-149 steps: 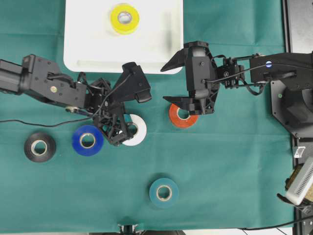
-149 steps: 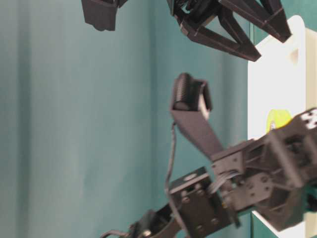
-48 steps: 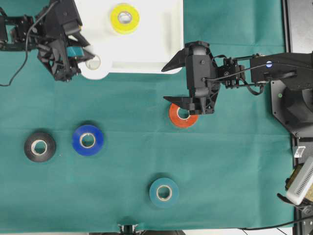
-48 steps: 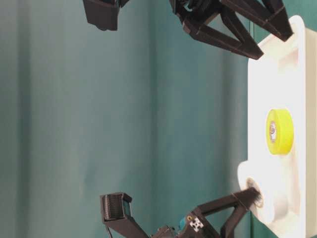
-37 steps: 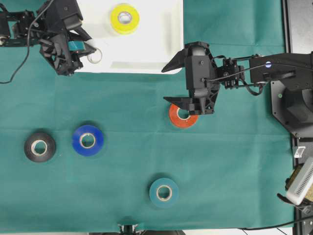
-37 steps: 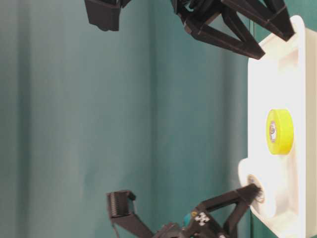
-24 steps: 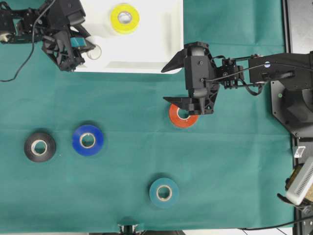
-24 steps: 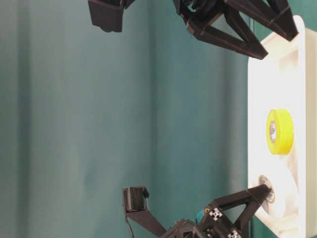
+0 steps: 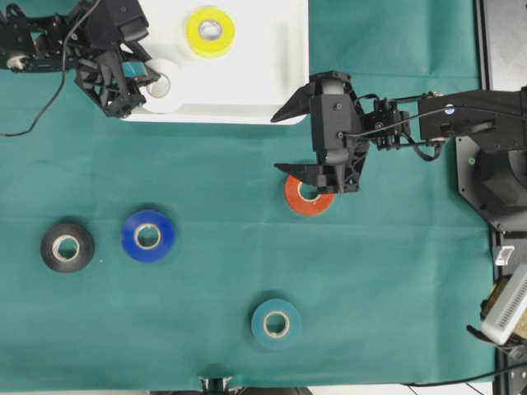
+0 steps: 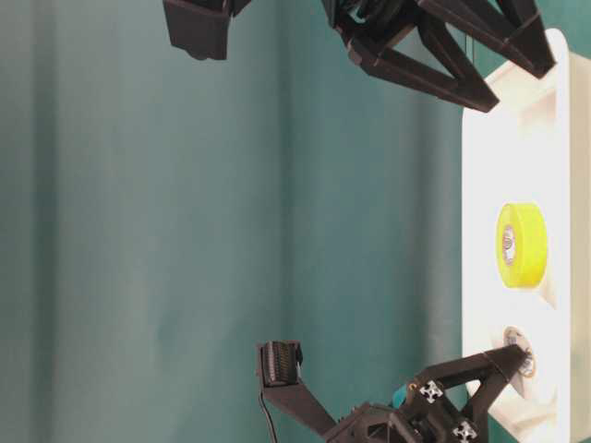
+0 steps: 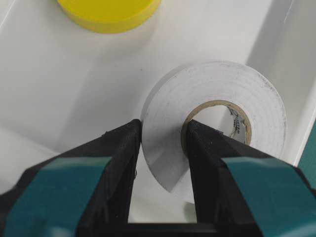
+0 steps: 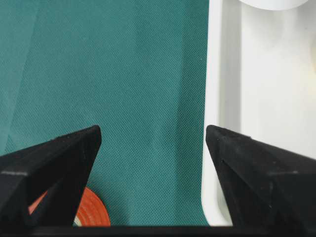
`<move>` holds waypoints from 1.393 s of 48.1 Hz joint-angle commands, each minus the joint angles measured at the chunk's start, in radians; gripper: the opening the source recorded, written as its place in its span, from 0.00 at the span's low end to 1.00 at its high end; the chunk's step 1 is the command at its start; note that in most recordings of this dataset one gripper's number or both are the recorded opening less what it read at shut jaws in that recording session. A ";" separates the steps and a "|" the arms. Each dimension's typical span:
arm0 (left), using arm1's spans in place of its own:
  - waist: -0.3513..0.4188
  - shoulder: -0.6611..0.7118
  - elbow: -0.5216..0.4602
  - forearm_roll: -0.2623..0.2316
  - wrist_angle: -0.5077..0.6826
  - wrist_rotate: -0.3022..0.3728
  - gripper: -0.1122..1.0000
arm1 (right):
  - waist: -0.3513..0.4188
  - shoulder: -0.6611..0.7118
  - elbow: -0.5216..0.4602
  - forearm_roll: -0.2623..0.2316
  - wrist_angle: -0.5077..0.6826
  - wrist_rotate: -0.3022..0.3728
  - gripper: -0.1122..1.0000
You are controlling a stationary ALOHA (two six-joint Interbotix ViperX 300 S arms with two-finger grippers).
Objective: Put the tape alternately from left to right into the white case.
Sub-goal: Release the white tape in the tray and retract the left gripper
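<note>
Left gripper [image 11: 160, 143] clamps the white roll [image 11: 217, 123] at the white case [image 9: 247, 90]'s left edge; right gripper [image 9: 306, 140] gapes wide over green cloth [image 9: 395, 288].

1. The left arm reaches in from the upper left edge of the overhead view, its left hand [image 9: 146, 81] clamped on the wall of the white roll [image 11: 217, 123], one finger [image 11: 210, 163] inside the core, the other outside.
2. The right arm extends from the right side, its right hand [image 9: 298, 140] spread wide and gripping nothing.
</note>
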 commanded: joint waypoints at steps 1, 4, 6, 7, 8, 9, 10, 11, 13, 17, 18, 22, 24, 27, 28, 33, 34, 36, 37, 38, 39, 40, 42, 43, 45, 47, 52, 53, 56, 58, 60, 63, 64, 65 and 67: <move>-0.003 -0.012 -0.012 -0.002 -0.009 0.002 0.35 | 0.002 -0.009 -0.012 0.003 -0.008 0.002 0.77; -0.005 -0.011 -0.014 -0.002 -0.011 0.002 0.35 | 0.002 -0.009 -0.011 0.003 -0.008 0.002 0.77; -0.003 -0.011 -0.012 -0.002 -0.015 0.003 0.36 | 0.000 -0.009 -0.012 0.003 -0.008 0.002 0.77; -0.003 -0.012 -0.012 -0.002 -0.018 0.003 0.35 | 0.002 -0.009 -0.012 0.003 -0.009 0.002 0.77; -0.003 -0.011 -0.011 -0.002 -0.021 0.003 0.36 | 0.002 -0.009 -0.011 0.003 -0.009 0.002 0.77; -0.005 -0.012 -0.009 -0.003 -0.025 0.003 0.38 | 0.000 -0.009 -0.012 0.003 -0.009 0.002 0.77; -0.005 -0.012 -0.008 -0.002 -0.029 0.003 0.43 | 0.000 -0.009 -0.011 0.003 -0.009 0.002 0.77; -0.003 -0.012 -0.008 -0.002 -0.032 0.003 0.49 | 0.000 -0.009 -0.011 0.002 -0.009 0.002 0.77; -0.003 -0.012 -0.005 -0.002 -0.037 0.005 0.59 | 0.002 -0.009 -0.011 0.003 -0.009 0.002 0.77; -0.003 -0.012 -0.002 -0.002 -0.043 0.014 0.82 | 0.002 -0.009 -0.012 0.003 -0.008 0.002 0.77; -0.003 -0.014 0.000 -0.002 -0.043 0.020 0.86 | 0.002 -0.009 -0.011 0.003 -0.009 0.002 0.77; -0.003 -0.015 0.002 -0.002 -0.043 0.035 0.98 | 0.002 -0.009 -0.011 0.002 -0.008 0.002 0.77; -0.005 -0.017 0.003 -0.002 -0.041 0.038 0.99 | 0.002 -0.009 -0.011 0.003 -0.009 0.002 0.77; -0.005 -0.020 0.003 -0.002 -0.041 0.040 0.99 | 0.002 -0.009 -0.011 0.003 -0.008 0.002 0.77; -0.003 -0.018 0.002 -0.003 -0.043 0.040 0.99 | 0.002 -0.009 -0.011 0.003 -0.009 0.002 0.77; -0.005 -0.021 0.002 -0.002 -0.043 0.041 0.99 | 0.002 -0.009 -0.011 0.003 -0.009 0.002 0.77; -0.003 -0.023 0.002 -0.002 -0.043 0.041 0.99 | 0.002 -0.009 -0.011 0.003 -0.009 0.002 0.77; -0.003 -0.023 0.002 -0.002 -0.043 0.041 0.99 | 0.000 -0.009 -0.011 0.003 -0.008 0.002 0.77; -0.005 -0.023 0.002 -0.003 -0.043 0.041 0.99 | 0.002 -0.009 -0.011 0.003 -0.009 0.002 0.77; -0.005 -0.023 0.002 -0.002 -0.041 0.041 0.99 | 0.000 -0.009 -0.011 0.003 -0.009 0.002 0.77; -0.005 -0.026 0.003 -0.002 -0.041 0.041 0.99 | 0.002 -0.009 -0.011 0.003 -0.009 0.002 0.77; -0.005 -0.026 0.003 -0.002 -0.041 0.041 0.99 | 0.000 -0.009 -0.011 0.003 -0.009 0.002 0.77; -0.008 -0.028 0.003 -0.002 -0.038 0.041 0.99 | 0.000 -0.009 -0.011 0.003 -0.009 0.002 0.77; -0.008 -0.029 0.003 -0.002 -0.038 0.041 0.99 | 0.002 -0.011 -0.011 0.003 -0.009 0.002 0.77; -0.015 -0.037 0.005 -0.002 -0.037 0.041 0.99 | 0.002 -0.009 -0.011 0.003 -0.009 0.002 0.77; -0.021 -0.046 0.008 -0.002 -0.038 0.041 0.99 | 0.002 -0.009 -0.011 0.003 -0.009 0.002 0.77; -0.041 -0.084 0.023 -0.002 -0.037 0.041 0.99 | 0.002 -0.009 -0.011 0.003 -0.008 0.002 0.77; -0.046 -0.094 0.026 -0.002 -0.037 0.041 0.99 | 0.002 -0.009 -0.011 0.003 -0.008 0.002 0.77; -0.060 -0.121 0.041 -0.002 -0.037 0.041 0.99 | 0.000 -0.009 -0.011 0.002 -0.008 0.002 0.77; -0.069 -0.138 0.052 -0.002 -0.037 0.041 0.99 | 0.002 -0.009 -0.011 0.003 -0.008 0.002 0.77; -0.081 -0.160 0.069 -0.003 -0.037 0.041 0.99 | 0.000 -0.009 -0.011 0.003 -0.009 0.002 0.77; -0.097 -0.181 0.089 -0.003 -0.037 0.041 0.99 | 0.002 -0.009 -0.011 0.003 -0.008 0.002 0.77; -0.101 -0.189 0.095 -0.003 -0.037 0.040 0.99 | 0.002 -0.009 -0.011 0.003 -0.008 0.002 0.77; -0.106 -0.195 0.101 -0.003 -0.037 0.040 0.99 | 0.002 -0.009 -0.011 0.003 -0.008 0.002 0.77; -0.114 -0.207 0.112 -0.003 -0.037 0.040 0.99 | 0.002 -0.009 -0.011 0.003 -0.008 0.002 0.77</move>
